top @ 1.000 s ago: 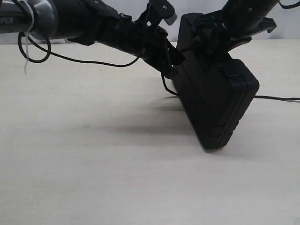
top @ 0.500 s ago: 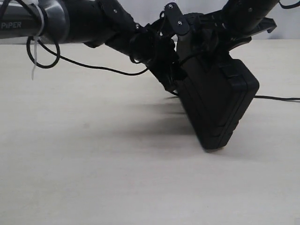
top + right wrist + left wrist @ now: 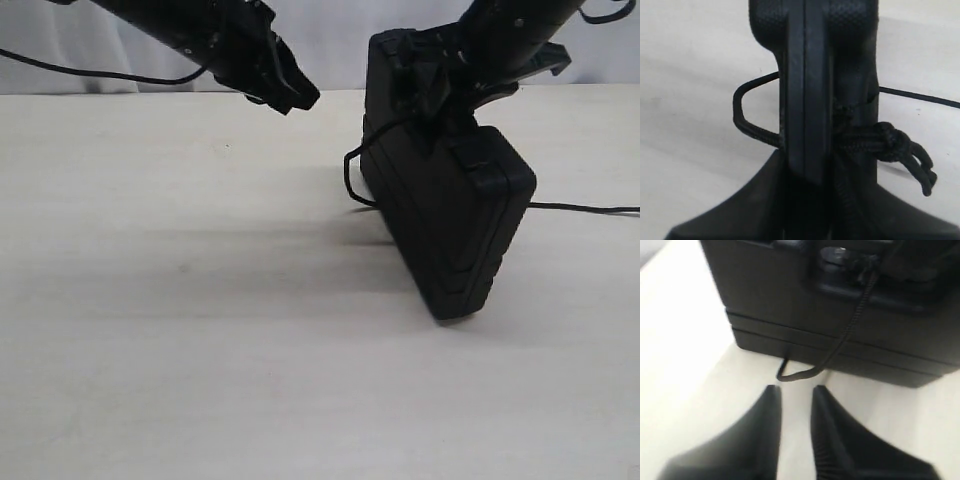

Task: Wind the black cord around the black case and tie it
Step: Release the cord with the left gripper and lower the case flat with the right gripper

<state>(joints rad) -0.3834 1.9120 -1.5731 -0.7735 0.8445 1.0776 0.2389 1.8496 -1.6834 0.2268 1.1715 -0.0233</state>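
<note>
Pale tabletop [image 3: 180, 360] carries the tilted black case [image 3: 455, 230], the right gripper [image 3: 807, 170] clamping its top and the black cord [image 3: 880, 142] knotted around it; the left gripper [image 3: 795, 390], narrowly parted and empty beside the case, should probably cinch the slack loop.

You get soft, even light in the exterior view: the table [image 3: 200, 380] is bright, with a broad faint shadow mid-frame, left of the case [image 3: 450, 230]. The case reads as near-solid black with little detail. Your left wrist view is blurred throughout, the left gripper [image 3: 795, 388] most. Your right wrist view shows the cord [image 3: 875, 140] sharper against a washed-out table.
</note>
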